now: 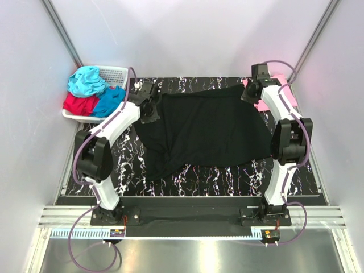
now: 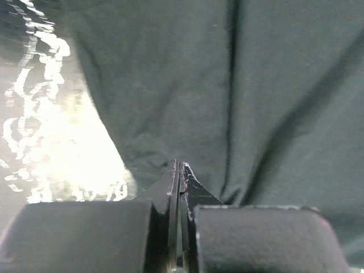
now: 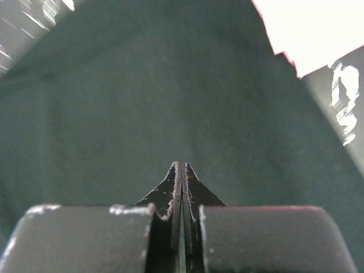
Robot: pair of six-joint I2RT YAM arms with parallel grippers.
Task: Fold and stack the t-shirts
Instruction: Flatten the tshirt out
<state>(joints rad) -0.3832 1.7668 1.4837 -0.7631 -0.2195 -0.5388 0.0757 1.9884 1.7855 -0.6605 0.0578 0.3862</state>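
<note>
My left gripper [image 1: 151, 108] and my right gripper [image 1: 249, 92] are both squeezed tight. Each one is closed on nothing, above the black t-shirt [image 1: 205, 131]. The shirt lies flat on the marble-pattern table [image 1: 210, 177].

Things could go wrong from here. If I only grip a thin bit of cloth, a corner might slip out when I pull hard. The near left part is bunched up and twisted, so the fold may come out crooked. If one arm goes faster than the other, the shirt will go slanted. The pink t-shirt [image 1: 263, 106] sits right by my right gripper, and I might drag it along.

The teal t-shirt [image 1: 85, 81], the red t-shirt [image 1: 78, 104] and the blue t-shirt [image 1: 111, 100] wait in the white basket [image 1: 117, 71].

I cannot see any words, labels or marks anywhere.
</note>
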